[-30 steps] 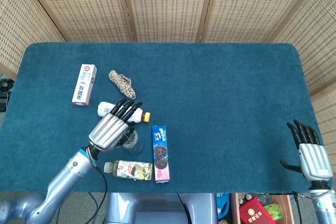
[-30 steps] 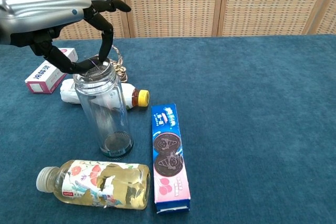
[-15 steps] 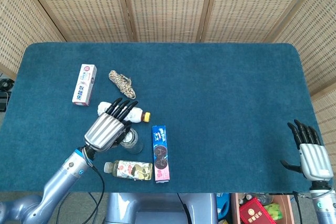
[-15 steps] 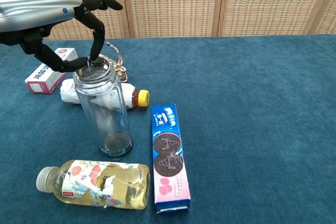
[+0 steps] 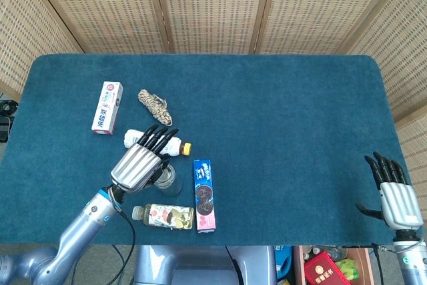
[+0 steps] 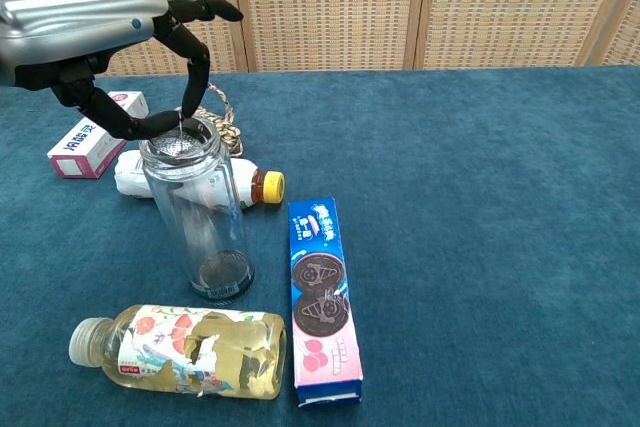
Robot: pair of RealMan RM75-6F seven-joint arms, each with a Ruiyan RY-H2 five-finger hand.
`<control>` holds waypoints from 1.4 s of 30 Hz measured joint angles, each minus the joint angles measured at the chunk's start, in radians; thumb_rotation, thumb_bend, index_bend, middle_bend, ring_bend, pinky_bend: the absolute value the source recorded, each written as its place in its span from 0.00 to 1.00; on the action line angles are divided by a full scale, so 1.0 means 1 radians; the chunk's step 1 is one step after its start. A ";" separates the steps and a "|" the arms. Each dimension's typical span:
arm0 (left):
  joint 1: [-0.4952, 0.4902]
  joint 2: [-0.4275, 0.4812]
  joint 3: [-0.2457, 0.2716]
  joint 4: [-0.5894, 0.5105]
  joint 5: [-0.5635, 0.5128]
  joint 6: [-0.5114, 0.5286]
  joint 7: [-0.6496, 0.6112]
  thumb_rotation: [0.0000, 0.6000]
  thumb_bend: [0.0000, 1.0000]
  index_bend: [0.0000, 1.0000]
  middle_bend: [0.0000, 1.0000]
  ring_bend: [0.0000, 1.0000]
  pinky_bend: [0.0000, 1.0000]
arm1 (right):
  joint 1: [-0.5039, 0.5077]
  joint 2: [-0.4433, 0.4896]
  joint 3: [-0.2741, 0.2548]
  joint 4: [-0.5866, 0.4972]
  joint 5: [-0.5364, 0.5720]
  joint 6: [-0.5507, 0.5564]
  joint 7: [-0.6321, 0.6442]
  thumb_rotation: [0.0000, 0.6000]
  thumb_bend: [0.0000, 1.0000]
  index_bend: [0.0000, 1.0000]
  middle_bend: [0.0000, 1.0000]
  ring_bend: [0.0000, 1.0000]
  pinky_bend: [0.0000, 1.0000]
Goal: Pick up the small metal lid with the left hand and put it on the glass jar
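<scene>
The clear glass jar (image 6: 200,217) stands upright near the table's front left; in the head view the jar (image 5: 169,181) is mostly visible beside my left hand (image 5: 139,163). The small metal lid (image 6: 182,145), a round mesh disc, sits at the jar's mouth. My left hand (image 6: 90,22) hovers over the jar, and its thumb and a finger meet at the lid's top and pinch it. My right hand (image 5: 395,195) hangs over the table's front right corner, fingers apart and holding nothing.
Just right of the jar lies a blue cookie box (image 6: 322,297). A drink bottle (image 6: 190,352) lies in front of it, and a white bottle with a yellow cap (image 6: 255,187) behind. Further back are a toothpaste box (image 5: 107,107) and a rope bundle (image 5: 155,105).
My left hand shifted slightly over the jar and came back, its fingertips staying at the lid on the jar's mouth. The right hand has not moved.
</scene>
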 measured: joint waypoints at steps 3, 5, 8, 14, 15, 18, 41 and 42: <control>-0.002 0.007 0.002 -0.006 -0.009 -0.002 0.009 1.00 0.50 0.53 0.00 0.00 0.00 | 0.000 0.000 0.000 0.000 0.000 0.000 0.001 1.00 0.02 0.00 0.00 0.00 0.00; -0.003 0.011 0.003 -0.010 -0.016 -0.002 0.015 1.00 0.50 0.50 0.00 0.00 0.00 | -0.001 -0.001 0.000 0.000 0.000 0.001 0.001 1.00 0.02 0.00 0.00 0.00 0.00; -0.004 0.016 0.004 -0.016 -0.026 0.002 0.023 1.00 0.49 0.41 0.00 0.00 0.00 | 0.000 -0.002 0.000 0.000 0.000 0.001 -0.001 1.00 0.02 0.00 0.00 0.00 0.00; -0.006 0.020 0.006 -0.018 -0.036 0.007 0.032 1.00 0.49 0.30 0.00 0.00 0.00 | -0.001 -0.003 0.000 -0.001 0.001 0.001 -0.004 1.00 0.02 0.00 0.00 0.00 0.00; -0.006 0.020 0.007 -0.018 -0.039 0.008 0.035 1.00 0.49 0.30 0.00 0.00 0.00 | -0.001 -0.003 0.000 -0.001 0.000 0.001 -0.004 1.00 0.02 0.00 0.00 0.00 0.00; -0.008 0.020 0.008 -0.019 -0.045 0.009 0.040 1.00 0.47 0.29 0.00 0.00 0.00 | -0.001 -0.003 0.000 -0.001 0.000 0.001 -0.003 1.00 0.02 0.00 0.00 0.00 0.00; 0.037 0.077 0.001 -0.072 0.039 0.091 -0.076 1.00 0.33 0.03 0.00 0.00 0.00 | -0.001 -0.001 0.001 0.000 0.002 0.001 0.003 1.00 0.02 0.00 0.00 0.00 0.00; 0.048 0.086 0.004 -0.075 0.055 0.102 -0.092 1.00 0.33 0.01 0.00 0.00 0.00 | -0.001 -0.001 0.001 0.000 -0.001 0.002 0.002 1.00 0.02 0.00 0.00 0.00 0.00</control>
